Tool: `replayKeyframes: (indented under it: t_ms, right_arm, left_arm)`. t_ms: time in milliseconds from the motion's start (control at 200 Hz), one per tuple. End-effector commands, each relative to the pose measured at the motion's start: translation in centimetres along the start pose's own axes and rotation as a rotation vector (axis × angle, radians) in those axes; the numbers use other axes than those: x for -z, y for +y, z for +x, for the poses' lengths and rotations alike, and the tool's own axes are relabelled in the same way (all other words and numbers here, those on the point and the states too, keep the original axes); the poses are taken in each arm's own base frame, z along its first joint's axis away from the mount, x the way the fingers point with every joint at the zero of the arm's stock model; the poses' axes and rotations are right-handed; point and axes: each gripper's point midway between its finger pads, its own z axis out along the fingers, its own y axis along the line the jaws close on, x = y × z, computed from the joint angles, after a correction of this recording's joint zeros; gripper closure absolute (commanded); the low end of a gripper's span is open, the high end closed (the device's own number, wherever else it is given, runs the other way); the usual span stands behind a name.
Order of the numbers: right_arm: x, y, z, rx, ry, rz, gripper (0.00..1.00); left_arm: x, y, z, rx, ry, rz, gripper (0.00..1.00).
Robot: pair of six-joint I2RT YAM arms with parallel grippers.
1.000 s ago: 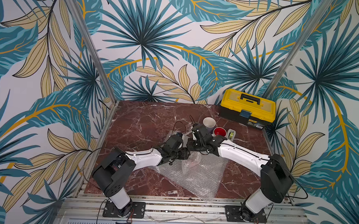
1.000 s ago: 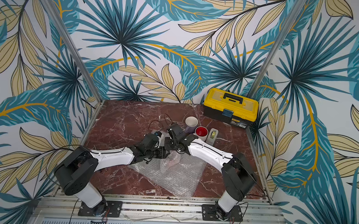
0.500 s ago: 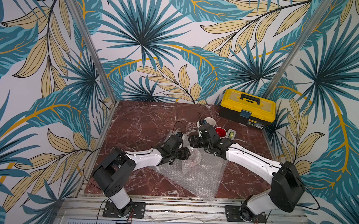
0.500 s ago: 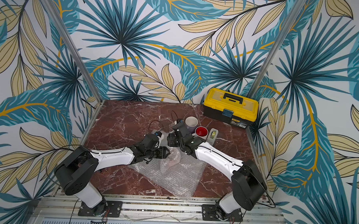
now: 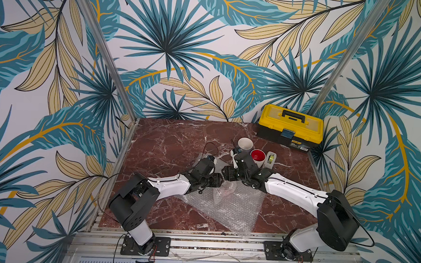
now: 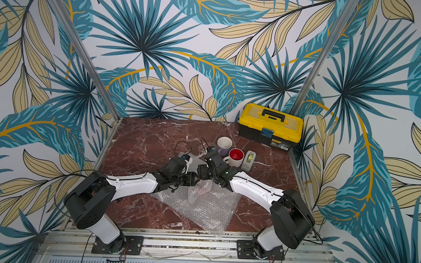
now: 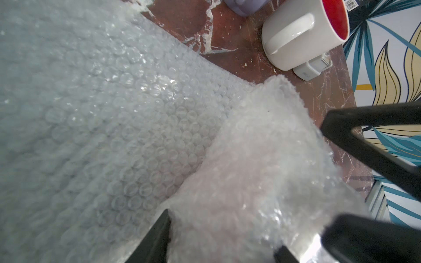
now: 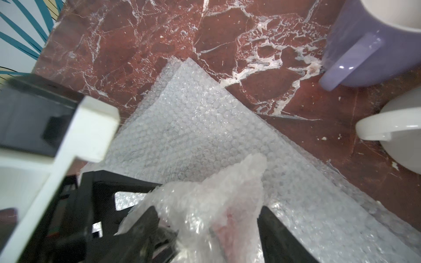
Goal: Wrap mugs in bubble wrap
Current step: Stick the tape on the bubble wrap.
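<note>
**Wrapped bundle at table centre, left closed on it, right open**

The bubble-wrap bundle [image 7: 250, 159] sits near the middle of the table [image 5: 170, 145], on a flat sheet [image 5: 225, 208] that runs beyond it toward both 12 and 6 o'clock. A reddish tint shows through the wrap (I can't make out the mug itself).

My left gripper [image 7: 222, 230] comes in from 8 o'clock and is clamped on the bundle, a finger on each side. My right gripper [image 8: 206, 210] comes in from 4 o'clock with its jaws spread wide either side of the bundle's other end. I can't tell if the pads touch.

From the bundle at about 1 o'clock:
- white mug [image 5: 257, 157], red inside, upright
- lavender mug [image 5: 245, 144] just beyond it
- tape dispenser [image 5: 271, 159] beside the white mug at 3 o'clock

A yellow toolbox [image 5: 291, 124] is in the table's 1 o'clock corner.
</note>
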Motion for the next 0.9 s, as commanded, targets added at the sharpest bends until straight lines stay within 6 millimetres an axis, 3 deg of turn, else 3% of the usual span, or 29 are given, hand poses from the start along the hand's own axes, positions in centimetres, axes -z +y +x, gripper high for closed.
replayKeyframes:
  t_ms: [0,205,396,511,796,896]
  right_arm:
    - [-1.5,-1.2,0.5,-0.015,0.007,0.056,0.30]
    - [-2.8,-2.0,2.6,-0.045,0.070,0.081,0.33]
    - [-0.8,-0.6,-0.4,-0.060,-0.013,0.019,0.33]
    - [-0.7,-0.3,-1.4,-0.054,-0.041,0.010,0.32]
    - [-3.9,-2.3,1.7,-0.069,0.068,0.103,0.34]
    - [-3.9,-3.1,2.2,-0.090,0.124,0.151,0.35]
  left_arm:
    - [-0.9,1.0,1.8,-0.005,0.072,-0.044,0.46]
    - [-0.9,0.9,1.7,-0.006,0.069,-0.041,0.46]
    - [-1.0,0.8,1.7,-0.004,0.072,-0.038,0.46]
    - [-1.0,0.7,1.8,-0.005,0.073,-0.038,0.46]
    - [-1.0,0.8,1.8,-0.004,0.073,-0.040,0.46]
    - [-1.0,0.8,1.8,-0.004,0.073,-0.041,0.46]
